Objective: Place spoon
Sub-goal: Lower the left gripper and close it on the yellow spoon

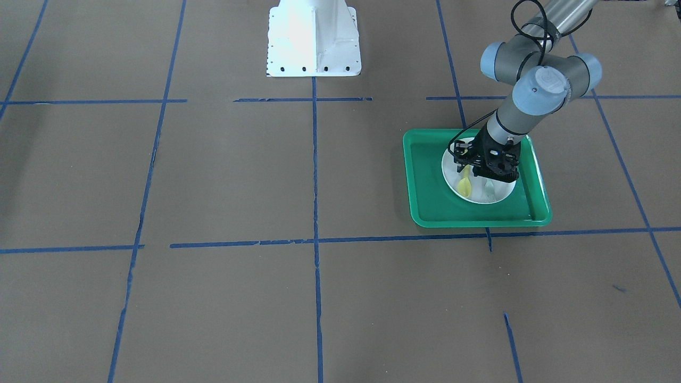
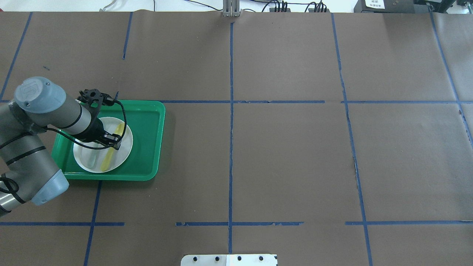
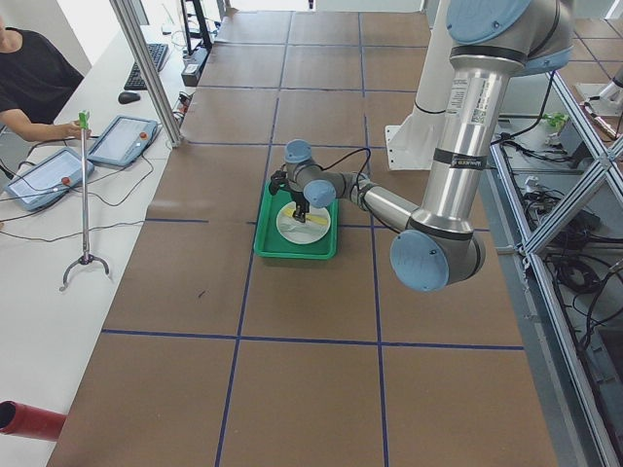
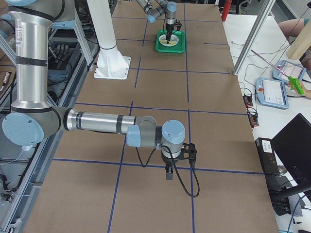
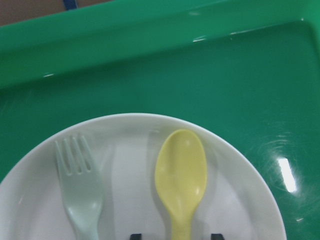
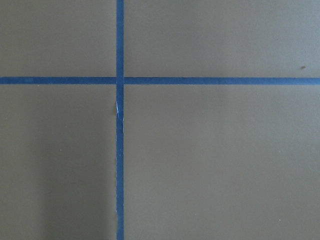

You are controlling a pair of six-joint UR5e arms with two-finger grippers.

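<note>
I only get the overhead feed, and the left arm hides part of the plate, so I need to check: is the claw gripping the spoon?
Observer: No. In the left wrist view the left claw is open, with its fingertips either side of the spoon handle and a gap on each side.
Operator: How does it lie?
Observer: Bowl up on the white plate, beside a grey-green fork.
Operator: And the right arm?
Observer: The right claw hangs low over a blue tape cross, far from the green tray.
</note>
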